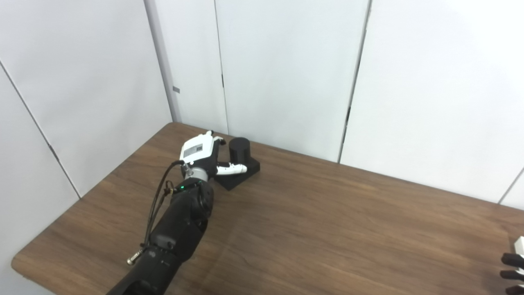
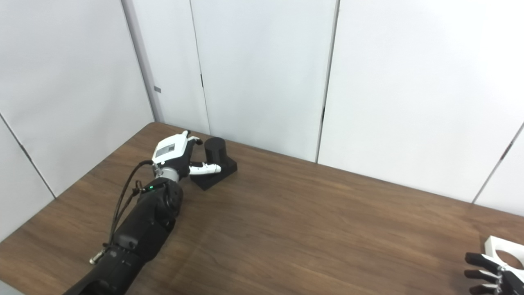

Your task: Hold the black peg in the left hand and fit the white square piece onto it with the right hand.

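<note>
The black peg (image 1: 239, 148) is a short round cylinder standing upright on a flat black square base (image 1: 245, 170) at the far left of the table. My left hand (image 1: 204, 153) is right beside it, open. Its fingers reach along the peg's left side and its thumb lies over the front of the base. The white square piece (image 2: 505, 249), with a round hole in it, lies flat at the table's right edge, partly cut off by the picture. My right hand (image 2: 487, 272) shows only its dark fingertips, spread apart just in front of the piece and holding nothing.
The brown wooden table (image 1: 327, 229) stands against white wall panels (image 1: 286, 73). Its left edge and rounded near-left corner (image 1: 18, 262) are in view. My left forearm (image 1: 176, 237) lies across the table's left part.
</note>
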You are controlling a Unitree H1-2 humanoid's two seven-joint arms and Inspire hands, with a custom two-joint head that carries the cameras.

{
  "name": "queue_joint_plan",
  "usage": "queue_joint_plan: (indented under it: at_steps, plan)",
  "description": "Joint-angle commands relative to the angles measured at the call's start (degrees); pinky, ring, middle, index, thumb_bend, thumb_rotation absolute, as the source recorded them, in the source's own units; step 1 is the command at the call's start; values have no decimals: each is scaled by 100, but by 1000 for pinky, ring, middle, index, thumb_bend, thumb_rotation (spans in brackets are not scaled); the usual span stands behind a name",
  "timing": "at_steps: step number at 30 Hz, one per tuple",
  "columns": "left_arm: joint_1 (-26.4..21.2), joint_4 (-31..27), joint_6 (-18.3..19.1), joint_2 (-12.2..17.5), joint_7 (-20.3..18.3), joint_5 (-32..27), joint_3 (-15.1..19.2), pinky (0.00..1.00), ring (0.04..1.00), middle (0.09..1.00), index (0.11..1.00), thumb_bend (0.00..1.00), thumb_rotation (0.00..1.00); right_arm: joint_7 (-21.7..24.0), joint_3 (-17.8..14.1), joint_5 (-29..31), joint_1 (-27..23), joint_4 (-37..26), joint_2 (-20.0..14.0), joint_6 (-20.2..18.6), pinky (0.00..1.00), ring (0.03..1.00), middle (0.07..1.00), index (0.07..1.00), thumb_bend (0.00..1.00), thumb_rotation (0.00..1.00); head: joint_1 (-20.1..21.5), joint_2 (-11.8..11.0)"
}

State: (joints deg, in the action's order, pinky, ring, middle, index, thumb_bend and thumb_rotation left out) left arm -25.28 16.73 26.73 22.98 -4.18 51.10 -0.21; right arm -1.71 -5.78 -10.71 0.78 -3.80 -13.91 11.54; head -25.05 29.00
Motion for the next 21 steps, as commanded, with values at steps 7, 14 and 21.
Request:
queue_joint_plan:
  at_steps: [7, 14, 21]
  plan:
    - [-502, 138, 18, 73, -333, 330, -20, 1000, 1000, 1000, 834, 1000, 611, -21, -52, 8, -89, -317, -40, -31, 470, 631, 706, 678, 620, 73, 47, 26]
    - [-615, 308, 18, 86, -474, 460, -86, 1000, 1000, 1000, 836, 1000, 576, -61, -48, -53, -84, -343, -41, 23, 479, 631, 708, 682, 622, 48, 77, 43]
    - [-556, 442, 18, 133, -404, 416, -156, 1000, 1000, 1000, 823, 1000, 551, -57, -74, -14, -93, -274, -78, 110, 473, 627, 708, 682, 619, 65, 79, 79]
